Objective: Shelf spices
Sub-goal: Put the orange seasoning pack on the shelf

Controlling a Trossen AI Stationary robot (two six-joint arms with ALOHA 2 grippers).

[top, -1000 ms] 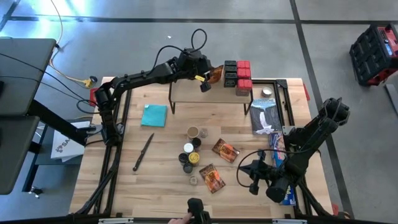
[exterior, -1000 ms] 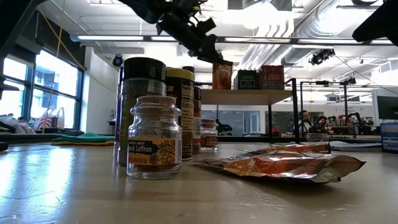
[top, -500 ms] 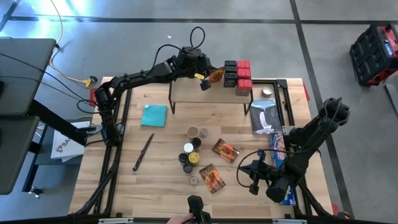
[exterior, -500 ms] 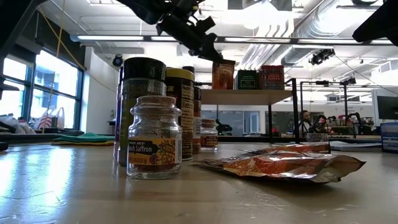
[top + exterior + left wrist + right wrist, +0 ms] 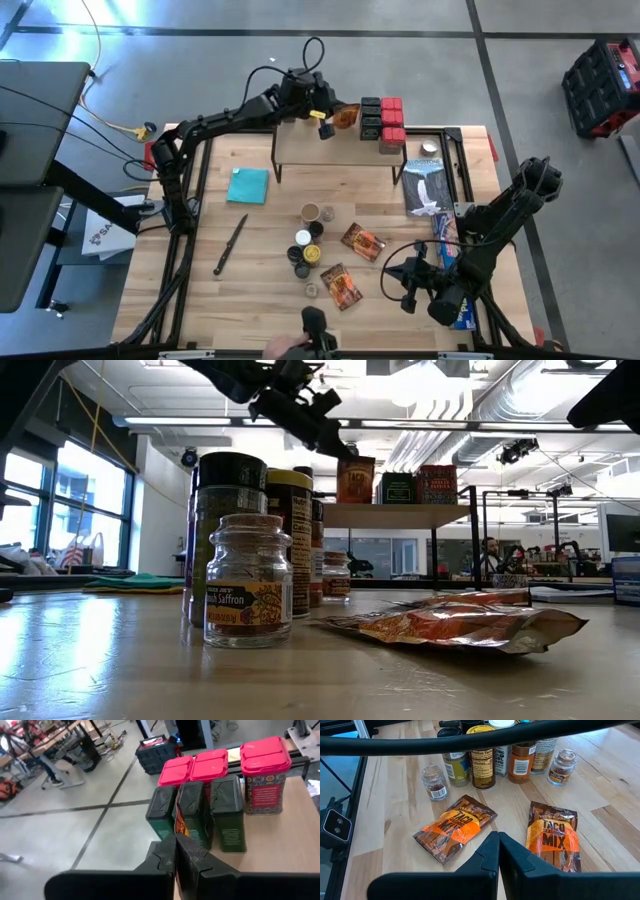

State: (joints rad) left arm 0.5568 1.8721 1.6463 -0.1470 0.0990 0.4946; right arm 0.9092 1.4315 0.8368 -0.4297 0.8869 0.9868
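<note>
Shelf (image 5: pixel 330 148) at upper centre: left tool (image 5: pixel 322 121) pinches a packet (image 5: pixel 345 119); right tool (image 5: pixel 408 278), lower right, pressed together.

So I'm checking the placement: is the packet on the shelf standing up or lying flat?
Standing upright. In the low view the orange-brown packet rises from the shelf beside the boxes, left gripper just above it.

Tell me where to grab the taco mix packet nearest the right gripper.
Pinch a long edge of the taco mix packet from above. It lies flat on the table, so only its edges give the fingers purchase. The right gripper hovers beside it.
</note>
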